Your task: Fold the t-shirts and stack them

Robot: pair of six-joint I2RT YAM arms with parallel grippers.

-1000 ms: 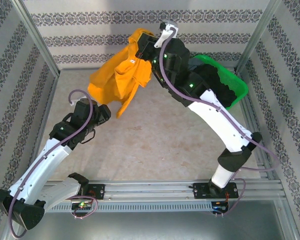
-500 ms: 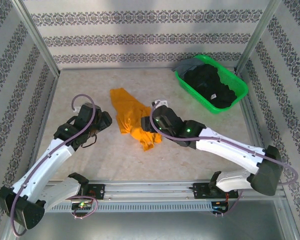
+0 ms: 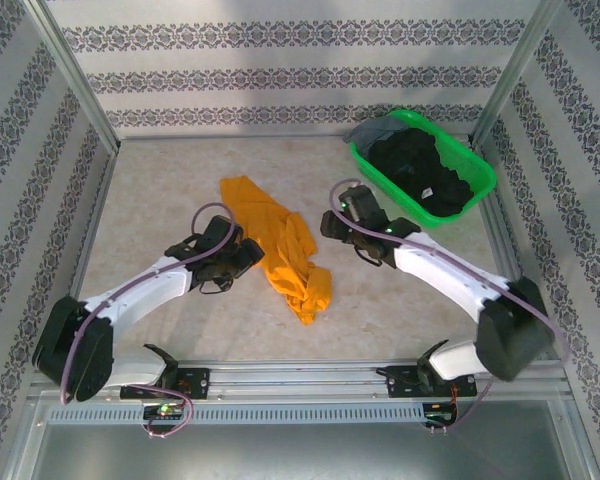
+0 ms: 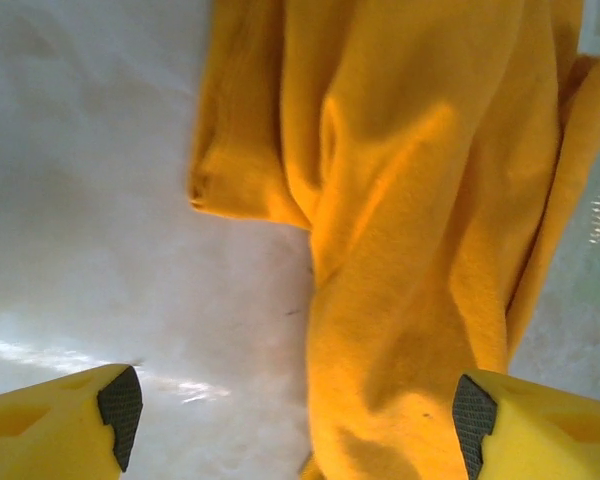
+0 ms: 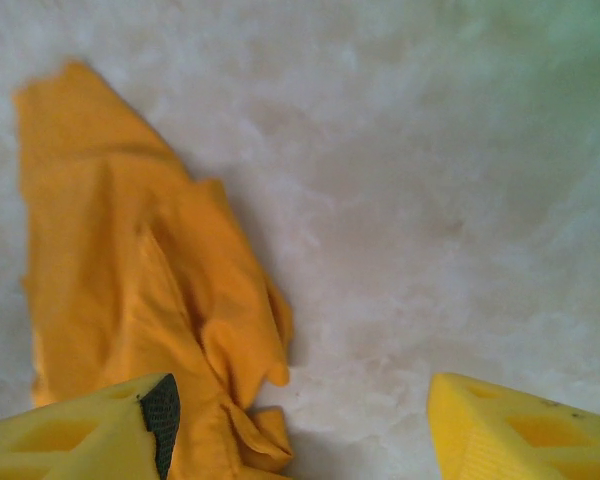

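Held the left arm (image 3: 130, 295) low and stretched out, elbow at the lower left, forearm running up and inward toward the middle. Held the left gripper (image 3: 242, 258) spread wide, yellow fingers (image 4: 50, 430) far apart and gripping nothing. Bent the right arm (image 3: 450, 280) sharply at the elbow at the lower right, forearm running up and inward. Pointed the right gripper (image 3: 330, 222) leftward, jaws spread, nothing between the fingers (image 5: 90, 430).
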